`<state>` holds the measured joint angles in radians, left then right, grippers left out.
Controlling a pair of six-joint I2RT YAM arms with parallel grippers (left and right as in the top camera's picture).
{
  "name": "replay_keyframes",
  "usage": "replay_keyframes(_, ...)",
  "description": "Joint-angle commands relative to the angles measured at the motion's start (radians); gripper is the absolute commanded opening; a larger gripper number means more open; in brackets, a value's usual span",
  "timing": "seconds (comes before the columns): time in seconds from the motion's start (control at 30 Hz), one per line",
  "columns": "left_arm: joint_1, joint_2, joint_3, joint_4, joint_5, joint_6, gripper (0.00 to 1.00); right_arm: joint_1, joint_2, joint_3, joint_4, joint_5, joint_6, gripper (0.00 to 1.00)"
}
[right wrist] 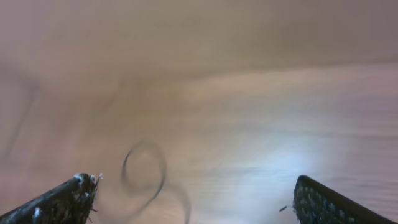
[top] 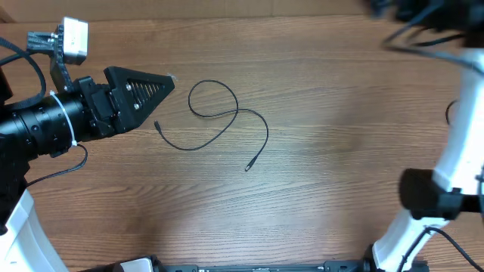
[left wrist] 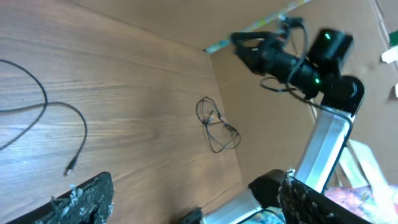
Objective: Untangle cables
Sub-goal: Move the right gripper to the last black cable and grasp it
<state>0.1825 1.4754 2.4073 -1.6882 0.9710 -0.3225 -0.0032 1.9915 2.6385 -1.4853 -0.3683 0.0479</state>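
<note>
In the left wrist view, the left gripper (left wrist: 189, 190) sits closest, its two black fingers spread wide at the bottom corners with nothing between them. Just ahead of it on the wooden table (top: 325, 189) lies the long cable (top: 267, 132), a single thin black cord. It forms one open loop that crosses itself, then runs out in two loose strands, each ending in a small plug. From overhead, one plug lies near the left gripper's tip and the other points toward the near edge of the table. The cord is flat on the wood and touches neither gripper. Farther across, near the table's right edge, is a knotted cable (left wrist: 214, 127), a small bunch of overlapping loops well apart from the long one. Beyond it the white right arm (left wrist: 323, 137) rises from its base and reaches up over the far side of the table. The right wrist view is heavily blurred. It shows the right gripper (right wrist: 196, 183) with its fingers also wide apart and empty, high above the wood. A faint dark loop (right wrist: 144, 169) shows below it, and which cable it belongs to cannot be told.
</note>
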Motion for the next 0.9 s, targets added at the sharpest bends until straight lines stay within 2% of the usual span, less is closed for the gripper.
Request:
replay_keyframes(0.0, -0.007, -0.005, 0.001, -0.001, -0.034, 0.058, 0.85, 0.158, 0.010, -0.028, -0.028, 0.123, 0.013, 1.00)
replay_keyframes(0.1, -0.007, -0.005, 0.001, -0.001, -0.039, 0.058, 0.86, 0.293, 0.020, -0.073, -0.036, 0.198, 0.081, 1.00)
replay_keyframes(0.23, -0.007, -0.005, 0.001, -0.001, -0.039, 0.063, 0.88, 0.423, 0.027, -0.188, -0.033, 0.200, 0.086, 1.00)
replay_keyframes(0.5, -0.007, -0.005, 0.001, -0.001, -0.039, 0.065, 0.89, 0.539, 0.032, -0.513, 0.097, 0.195, 0.084, 1.00)
replay_keyframes(0.53, -0.007, -0.005, 0.001, -0.001, -0.039, 0.066, 0.89, 0.547, 0.032, -0.553, 0.127, 0.179, 0.041, 1.00)
replay_keyframes(0.7, -0.007, -0.005, 0.001, -0.001, -0.039, 0.065, 0.90, 0.574, 0.032, -0.703, 0.221, 0.133, -0.494, 1.00)
replay_keyframes(0.77, -0.007, -0.005, 0.001, -0.001, -0.039, 0.064, 0.90, 0.577, 0.032, -0.755, 0.298, 0.141, -0.591, 1.00)
replay_keyframes(0.87, -0.007, -0.005, 0.001, -0.001, -0.039, 0.060, 0.90, 0.577, 0.032, -0.840, 0.474, 0.146, -0.660, 1.00)
